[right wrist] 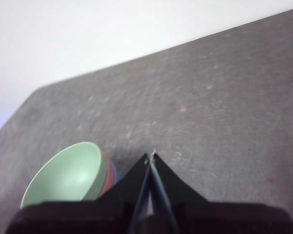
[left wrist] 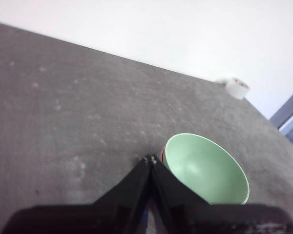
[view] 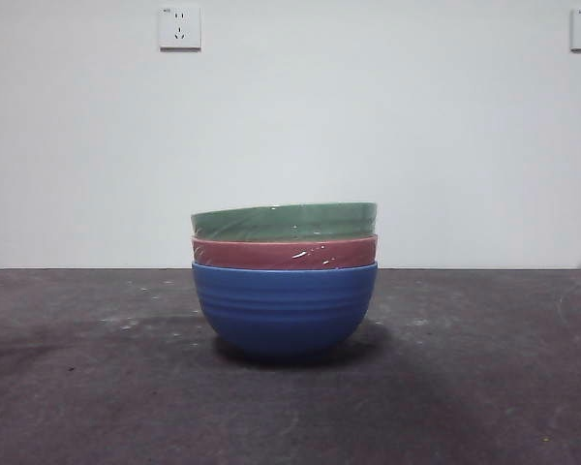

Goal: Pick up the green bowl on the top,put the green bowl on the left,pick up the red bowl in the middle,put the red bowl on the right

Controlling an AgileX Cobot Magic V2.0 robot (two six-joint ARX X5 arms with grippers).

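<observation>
Your desk point(view: 77, 387) carries one nested stack at its middle: the blue bowl point(view: 284, 310) as base, the red bowl point(view: 284, 253) seated in it, and the green bowl point(view: 284, 222) on top, so green has to be lifted off first. Both pincers wait high above, clear of the stack, the left pincer point(left wrist: 150, 159) and right pincer point(right wrist: 152, 156) each with jaws pressed together, holding nothing.
</observation>
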